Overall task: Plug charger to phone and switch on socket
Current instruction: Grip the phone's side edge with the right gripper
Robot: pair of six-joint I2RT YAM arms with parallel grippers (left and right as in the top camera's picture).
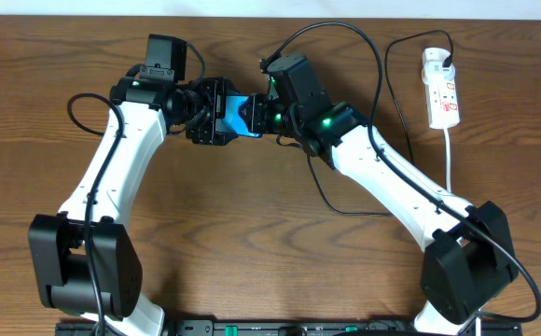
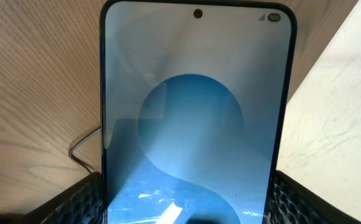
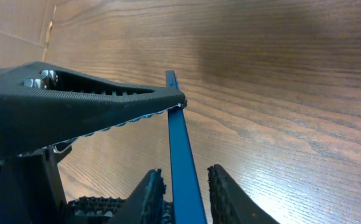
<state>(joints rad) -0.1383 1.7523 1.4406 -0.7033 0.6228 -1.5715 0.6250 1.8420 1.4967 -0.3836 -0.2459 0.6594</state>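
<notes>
Item count on one table (image 1: 252, 261).
One phone (image 1: 238, 114), one socket (image 1: 441, 91), one charger cable (image 1: 345, 211), one white cord (image 1: 450, 149), two arms: left arm (image 1: 112, 177), right arm (image 1: 392, 182).

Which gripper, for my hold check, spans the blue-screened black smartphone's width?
The left gripper: its pads flank the smartphone at both long edges; the right gripper straddles its thin side.

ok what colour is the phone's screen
The phone screen shows a blue swirl on pale grey, clearest in the left wrist view.

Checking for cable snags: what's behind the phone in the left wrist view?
Beside the phone, wood table and a thin dark cable show; whatever lies directly behind is covered.
</notes>
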